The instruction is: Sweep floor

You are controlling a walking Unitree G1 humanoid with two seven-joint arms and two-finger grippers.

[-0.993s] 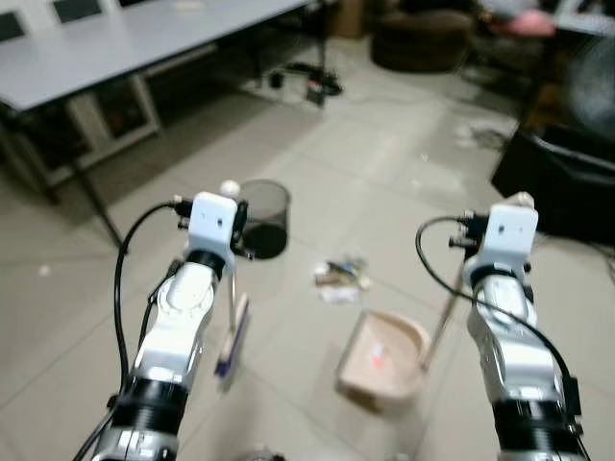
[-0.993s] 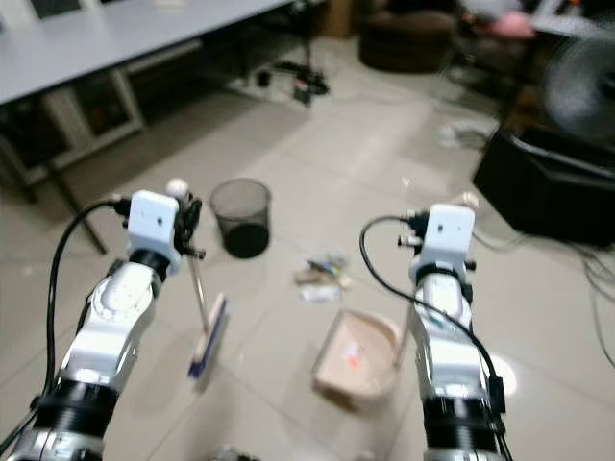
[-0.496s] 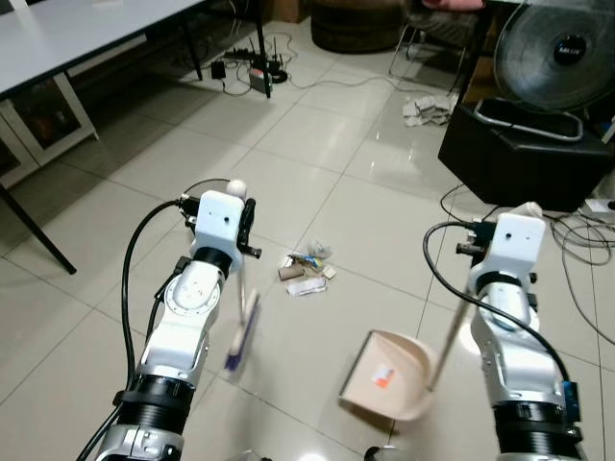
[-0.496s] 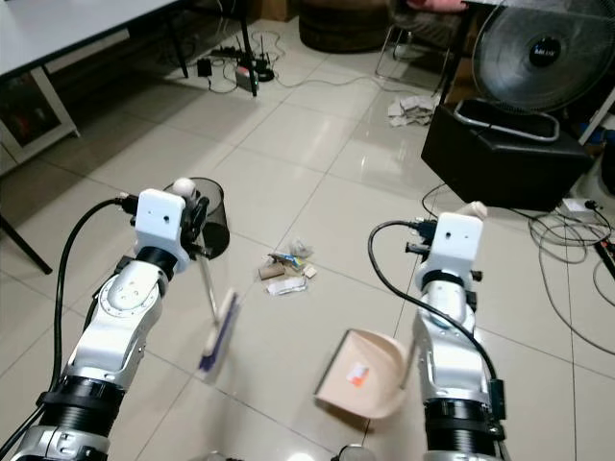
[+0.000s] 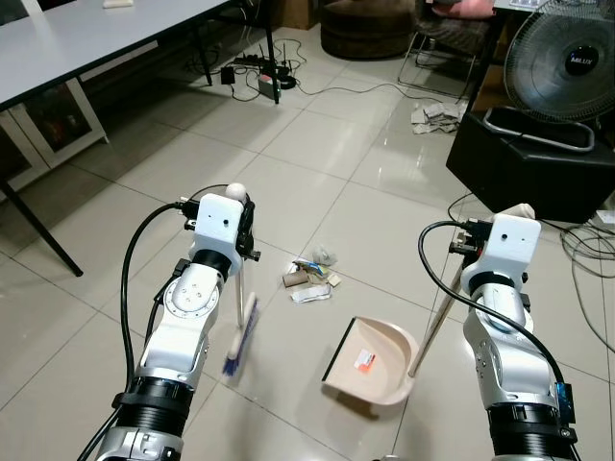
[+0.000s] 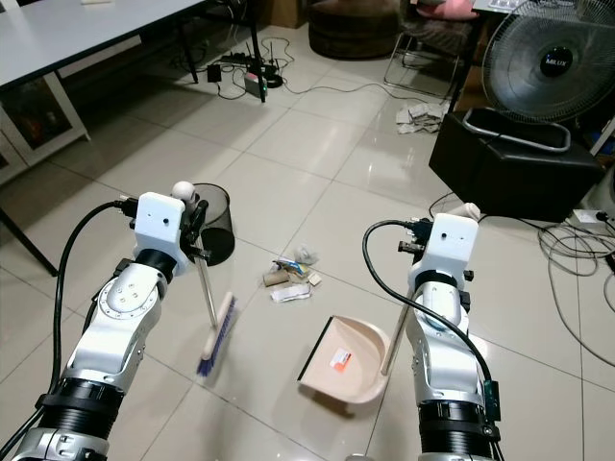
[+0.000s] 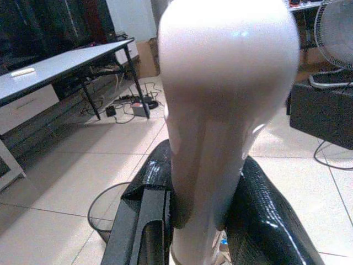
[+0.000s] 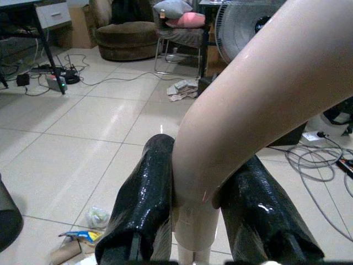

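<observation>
On fan (image 5: 567, 58), small white MILUX logo

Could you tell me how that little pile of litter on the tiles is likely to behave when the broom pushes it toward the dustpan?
The litter pile looks like crumpled wrappers and a cardboard tube, so probably light and easily scattered. The tube may roll ahead of the broom. The glossy tiles should let it slide toward the dustpan.

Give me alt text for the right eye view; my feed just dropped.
The left gripper holds a broom and the right gripper a dustpan, both low over the tiled floor. A small litter pile lies between and just beyond them, with a black bin behind the left arm.
</observation>
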